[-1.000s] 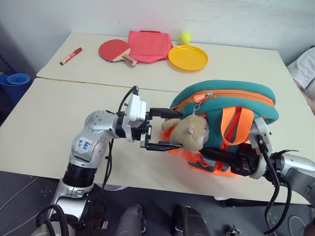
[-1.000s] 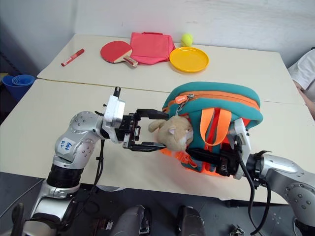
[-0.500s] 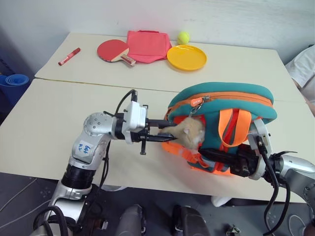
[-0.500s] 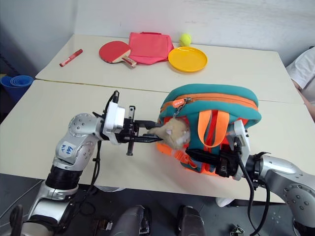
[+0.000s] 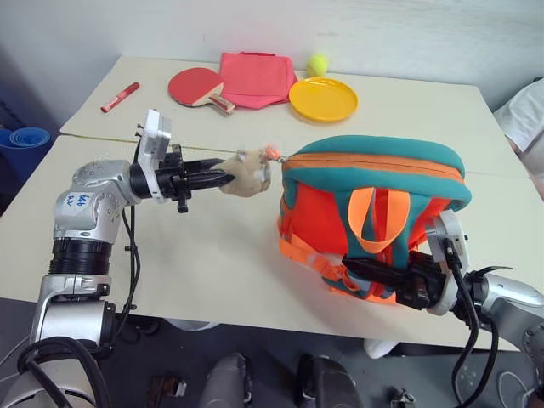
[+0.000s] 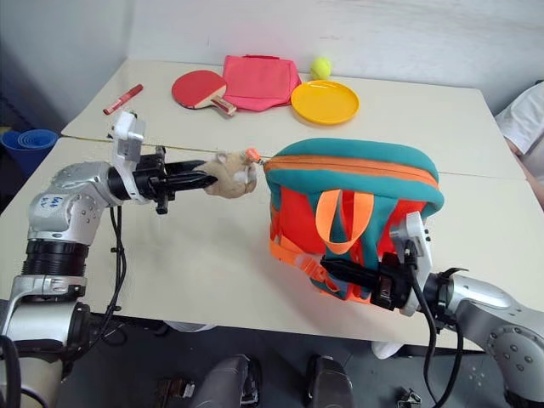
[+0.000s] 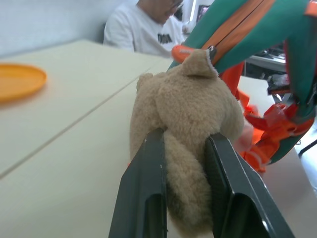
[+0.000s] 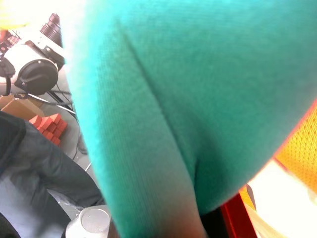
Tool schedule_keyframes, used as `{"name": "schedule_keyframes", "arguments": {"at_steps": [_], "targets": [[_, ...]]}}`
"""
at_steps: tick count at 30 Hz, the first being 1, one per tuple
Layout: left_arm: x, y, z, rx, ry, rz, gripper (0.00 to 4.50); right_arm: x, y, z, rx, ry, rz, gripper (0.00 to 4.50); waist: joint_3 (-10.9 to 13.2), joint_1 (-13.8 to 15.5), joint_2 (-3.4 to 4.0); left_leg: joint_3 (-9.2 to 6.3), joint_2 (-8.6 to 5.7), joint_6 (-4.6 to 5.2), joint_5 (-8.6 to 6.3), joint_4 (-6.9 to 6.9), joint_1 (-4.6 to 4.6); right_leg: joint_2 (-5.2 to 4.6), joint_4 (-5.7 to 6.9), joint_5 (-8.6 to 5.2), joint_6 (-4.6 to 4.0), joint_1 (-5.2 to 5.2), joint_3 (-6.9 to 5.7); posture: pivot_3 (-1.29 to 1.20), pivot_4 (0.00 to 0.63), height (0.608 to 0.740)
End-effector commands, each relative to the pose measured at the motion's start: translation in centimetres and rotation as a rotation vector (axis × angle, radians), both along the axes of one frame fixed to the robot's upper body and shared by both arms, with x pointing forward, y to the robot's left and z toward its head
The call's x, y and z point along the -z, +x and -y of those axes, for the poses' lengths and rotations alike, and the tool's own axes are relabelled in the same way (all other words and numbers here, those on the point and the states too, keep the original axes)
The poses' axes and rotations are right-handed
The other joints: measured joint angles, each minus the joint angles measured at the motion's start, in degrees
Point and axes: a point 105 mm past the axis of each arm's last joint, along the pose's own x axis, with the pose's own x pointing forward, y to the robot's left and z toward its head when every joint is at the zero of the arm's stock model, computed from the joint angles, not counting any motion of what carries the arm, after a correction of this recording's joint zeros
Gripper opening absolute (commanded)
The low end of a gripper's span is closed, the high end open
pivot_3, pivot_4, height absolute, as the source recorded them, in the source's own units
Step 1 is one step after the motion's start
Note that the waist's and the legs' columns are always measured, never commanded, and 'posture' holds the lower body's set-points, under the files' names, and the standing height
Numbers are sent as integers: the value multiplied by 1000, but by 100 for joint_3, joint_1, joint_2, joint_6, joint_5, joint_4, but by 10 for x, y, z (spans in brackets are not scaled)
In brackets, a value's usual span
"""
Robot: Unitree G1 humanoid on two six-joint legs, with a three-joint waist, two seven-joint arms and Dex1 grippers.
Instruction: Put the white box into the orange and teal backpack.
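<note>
So the left pincer (image 5: 223, 180) is clamped on the tan plush charm (image 5: 246, 172), fingers (image 7: 146, 183) squeezing it from both sides, and the charm is stretched out sideways away from the orange and teal backpack (image 5: 374, 204) on its little orange zipper pull (image 5: 272, 153). Looks to me like it's using the charm as a handle to work the zipper. The right pincer (image 5: 357, 269) is down at the bag's front lower edge among the orange straps (image 5: 370, 223); its fingers look shut on the bag there, though I can't make out exactly which bit.

Stuff that could go sideways:
- the charm is soft, so a hard tug could just slip it out of the fingers, or snap its link to the pull
- if the right side's hold is weak, the whole bag could slide or tip across the counter (image 5: 221, 255) instead of the zip moving
- pulling off the line of the teal zipper band might jam it

Also, I can't spot the white box anywhere on the counter, so can't say where it is
</note>
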Motion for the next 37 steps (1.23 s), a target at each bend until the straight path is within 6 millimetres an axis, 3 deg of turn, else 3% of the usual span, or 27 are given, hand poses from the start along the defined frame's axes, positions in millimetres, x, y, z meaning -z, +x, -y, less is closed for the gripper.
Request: {"name": "schedule_keyframes", "arguments": {"at_steps": [1,4,7,11,13,18,20,21,23,25,27,29,32,37], "targets": [[45,9,-3,-75,104,-35,666,-12,-2,3,31,55,44,0,-1,0,1,0,0,0,0,0,0,-1,0,0,0,0,1,0,150,740],[69,8,26,-28,100,23,666,-11,-2,4,54,79,45,0,-1,7,1,3,1,1,-1,1,4,-13,1,0,0,1,9,0,150,740],[63,3,48,21,10,61,666,-8,-1,6,90,88,66,0,0,7,0,1,2,3,-2,1,-3,-25,0,0,0,-3,9,0,150,740],[63,-3,49,29,-8,93,666,-7,13,16,213,84,127,0,-1,0,1,2,3,2,-1,1,-1,-26,3,0,0,-4,9,0,150,740],[61,-14,37,51,6,104,1332,-5,24,27,327,9,202,0,-1,-16,1,2,3,2,-2,1,-1,-25,3,0,0,-6,9,0,150,740],[46,-31,0,-23,13,137,2887,-3,21,33,372,-198,431,1642,-1,-24,1,12,7,-5,-5,-3,0,-16,4,0,0,-13,17,0,150,740],[49,-42,-20,-46,62,122,3404,8,12,41,351,-271,463,2221,-1,-25,3,12,8,-6,-5,-3,0,-13,5,0,0,-13,17,0,150,740],[51,-48,-30,-67,87,129,3894,20,1,45,299,-313,424,2750,0,-21,3,14,8,-6,-6,-6,5,-10,3,0,0,-11,16,0,150,740],[57,-58,-45,-102,128,128,4367,40,-16,59,219,-424,376,3265,1,7,10,16,6,-5,-7,-6,7,-11,2,0,0,-8,18,0,150,740],[69,-72,-59,-129,194,149,4500,45,-25,85,250,-478,384,3917,1,7,10,15,5,2,-20,-8,9,-17,-11,0,0,-1,21,0,150,740],[74,-86,-72,-197,202,173,4500,47,-21,125,394,-527,374,4491,2,-30,11,18,7,9,-32,-3,12,-20,-22,4,7,5,25,0,150,740],[86,-99,-81,-239,250,153,4500,44,-21,143,405,-551,435,4491,1,-69,9,35,5,15,-49,0,23,-34,-42,8,15,5,45,0,150,740],[96,-119,-83,-224,274,111,4500,45,-18,158,416,-548,458,4491,3,-98,13,36,8,-22,-68,-19,48,-41,-43,4,7,9,60,0,150,740],[96,-120,-79,-256,284,167,4500,52,-9,158,359,-570,494,4491,8,-51,26,48,6,-56,-43,-89,88,-46,-35,-12,-22,8,68,0,150,740]]}}
